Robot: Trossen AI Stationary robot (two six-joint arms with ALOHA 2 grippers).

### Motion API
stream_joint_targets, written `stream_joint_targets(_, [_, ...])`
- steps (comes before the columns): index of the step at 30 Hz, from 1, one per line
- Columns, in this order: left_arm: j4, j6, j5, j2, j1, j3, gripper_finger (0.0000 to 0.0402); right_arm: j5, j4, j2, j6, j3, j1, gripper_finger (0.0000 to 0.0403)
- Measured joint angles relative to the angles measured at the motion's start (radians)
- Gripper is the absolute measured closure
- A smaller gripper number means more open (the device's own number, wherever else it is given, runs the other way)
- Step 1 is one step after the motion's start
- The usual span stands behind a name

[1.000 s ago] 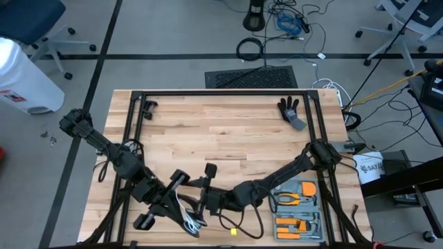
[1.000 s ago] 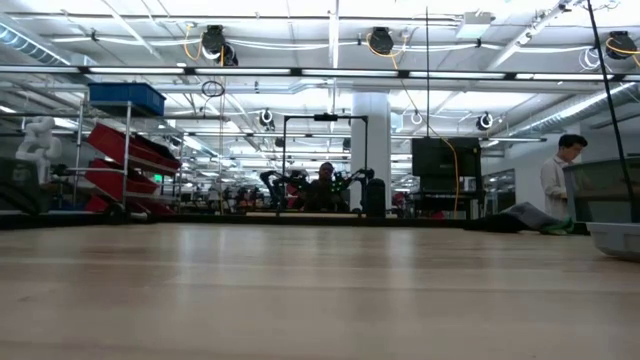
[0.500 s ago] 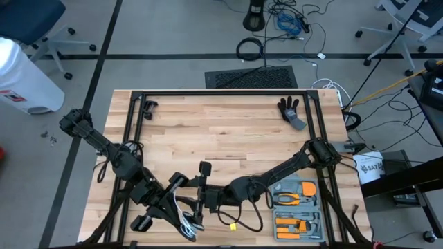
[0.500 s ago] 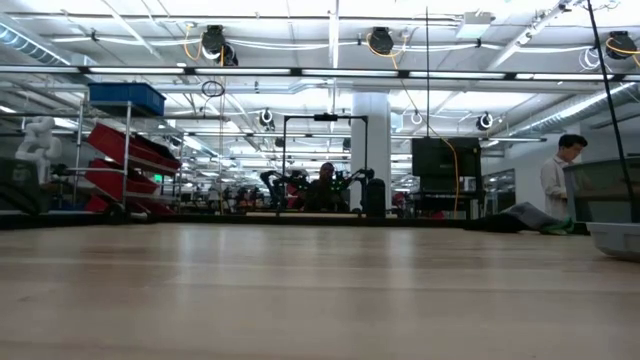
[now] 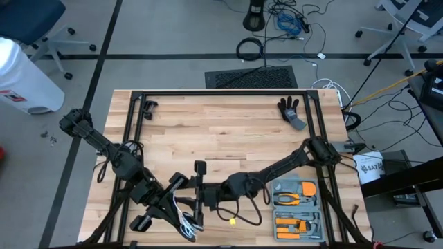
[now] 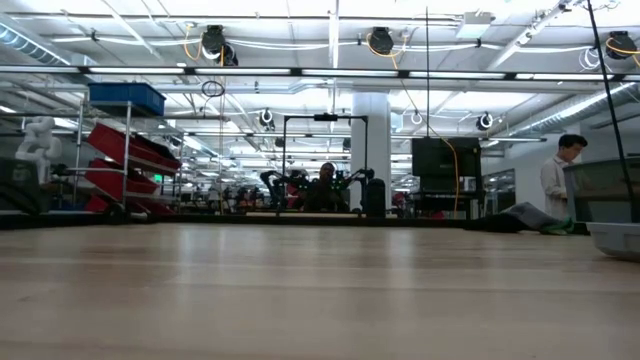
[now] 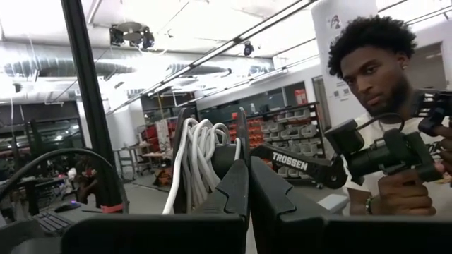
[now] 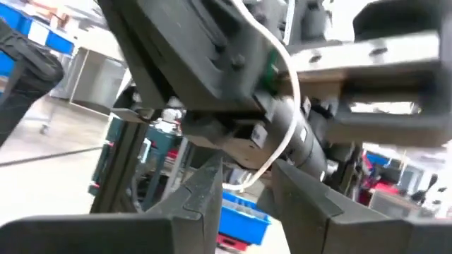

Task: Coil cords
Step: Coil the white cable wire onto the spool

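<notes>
At the lower centre of the high view, the left gripper is clamped on the bundled white cord, while the right gripper, just above it with fingers apart around a loose strand, should probably close only once that strand sits squarely between them.

"TROSSEN" in white letters on a dark robot arm link, left wrist view. Partial dark print "SATA" on a white bag on the floor right of the table, high view; rest unreadable. Red-marked label on a white bin at upper left, not readable.
</notes>
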Motion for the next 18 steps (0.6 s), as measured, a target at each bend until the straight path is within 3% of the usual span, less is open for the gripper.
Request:
stream_joint_targets(11, [0.0,-0.007,0.001,0.0,0.0,0.0,0.04,-0.056,-0.005,0.0,0.015,0.0,-0.017,0.0288])
stream_joint_targets(15, [0.0,-0.007,0.001,0.0,0.0,0.0,0.04,-0.056,-0.009,0.0,0.017,0.0,-0.015,0.0317])
stream_joint_targets(18, [-0.001,-0.007,0.002,-0.002,0.0,0.0,0.04,-0.055,-0.036,-0.001,0.043,0.0,-0.011,0.036])
